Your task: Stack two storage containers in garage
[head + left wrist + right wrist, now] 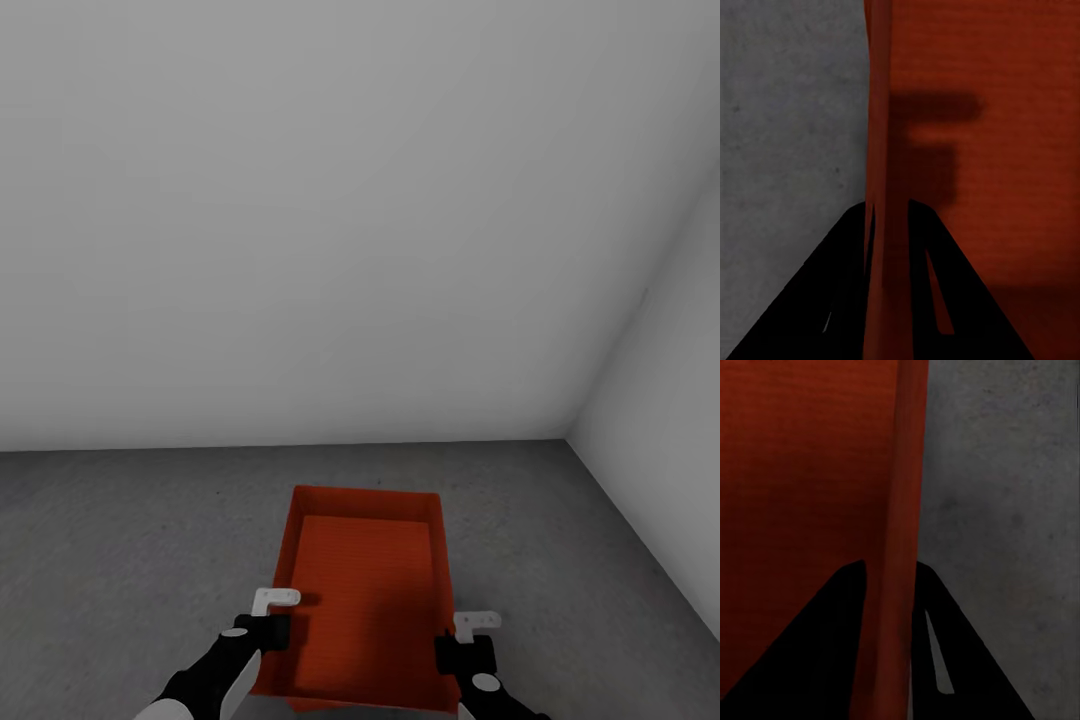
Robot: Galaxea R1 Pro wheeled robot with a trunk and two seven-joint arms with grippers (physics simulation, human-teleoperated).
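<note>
One orange-red storage container (365,590) lies lengthwise ahead of me over the grey concrete floor (120,540) of the garage. My left gripper (268,625) is shut on its left long wall, and the left wrist view has the gripper (886,206) with one black finger on each side of the thin wall (879,135). On the opposite long wall my right gripper (462,645) is shut, again straddling the wall (904,472) in the right wrist view of the gripper (891,566). The container is empty. I cannot tell whether it touches the floor.
A plain white wall (300,250) stands ahead, just beyond the container. Another white wall (670,430) closes the right side, meeting it in a corner. Bare concrete stretches to the left and right of the container.
</note>
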